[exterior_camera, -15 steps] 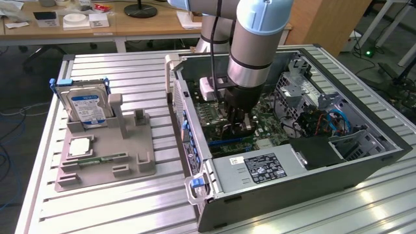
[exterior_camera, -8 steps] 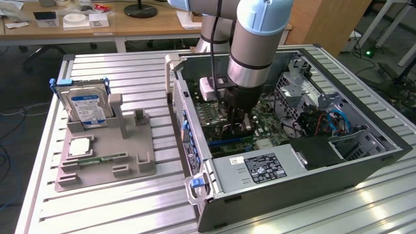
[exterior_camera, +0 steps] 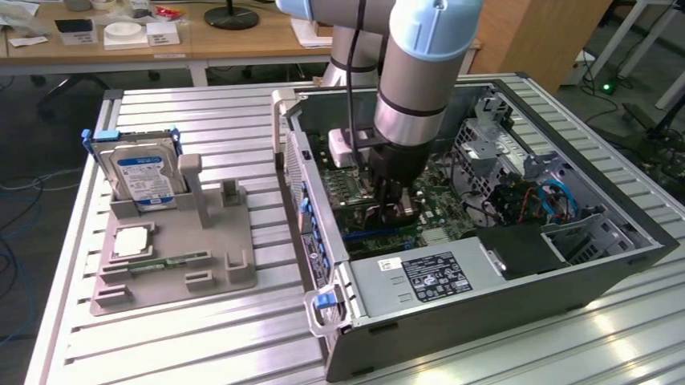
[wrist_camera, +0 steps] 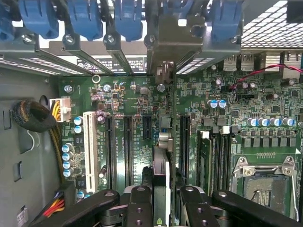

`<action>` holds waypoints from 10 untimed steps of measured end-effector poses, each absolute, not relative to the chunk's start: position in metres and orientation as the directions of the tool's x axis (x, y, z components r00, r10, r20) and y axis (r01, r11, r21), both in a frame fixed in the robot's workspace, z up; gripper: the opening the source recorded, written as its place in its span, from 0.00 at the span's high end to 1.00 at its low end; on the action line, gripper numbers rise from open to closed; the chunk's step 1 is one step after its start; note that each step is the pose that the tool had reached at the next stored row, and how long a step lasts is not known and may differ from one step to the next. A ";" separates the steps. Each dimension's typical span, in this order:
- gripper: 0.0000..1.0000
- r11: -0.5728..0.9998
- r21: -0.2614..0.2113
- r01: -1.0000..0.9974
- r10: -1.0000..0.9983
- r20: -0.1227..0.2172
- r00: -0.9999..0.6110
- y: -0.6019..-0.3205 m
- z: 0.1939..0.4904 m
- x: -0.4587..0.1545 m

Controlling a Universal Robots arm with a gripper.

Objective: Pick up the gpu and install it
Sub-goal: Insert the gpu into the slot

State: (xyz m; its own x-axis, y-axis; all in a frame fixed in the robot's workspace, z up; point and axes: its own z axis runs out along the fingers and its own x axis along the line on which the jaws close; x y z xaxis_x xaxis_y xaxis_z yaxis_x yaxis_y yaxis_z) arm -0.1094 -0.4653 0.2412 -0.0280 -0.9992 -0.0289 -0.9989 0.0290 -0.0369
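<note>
The gripper [wrist_camera: 161,208] is clamped on the gpu [wrist_camera: 161,142] — held edge-on between its fingers, straight below them, long axis running along the motherboard [wrist_camera: 227,94] slots toward the case's rear brackets [wrist_camera: 170,42], just above the board.

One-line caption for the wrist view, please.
Gripper holding the gpu edge-on above the motherboard slots inside the open computer case.

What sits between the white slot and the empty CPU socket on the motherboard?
In the wrist view, black expansion slots, then the gpu edge-on in the gripper, lie between the white slot and the CPU socket.
</note>
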 end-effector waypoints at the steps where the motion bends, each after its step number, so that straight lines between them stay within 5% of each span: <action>1: 0.73 0.029 -0.037 -0.999 -0.999 -0.029 -0.028 -0.465 0.241 -0.109; 10: 0.73 0.029 -0.037 -0.999 -0.999 -0.029 -0.028 -0.465 0.241 -0.110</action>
State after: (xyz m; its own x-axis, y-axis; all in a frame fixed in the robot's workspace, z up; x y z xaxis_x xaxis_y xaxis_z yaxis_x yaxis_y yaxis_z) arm -0.1096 -0.4654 0.2406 -0.0279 -0.9992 -0.0287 -0.9989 0.0290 -0.0368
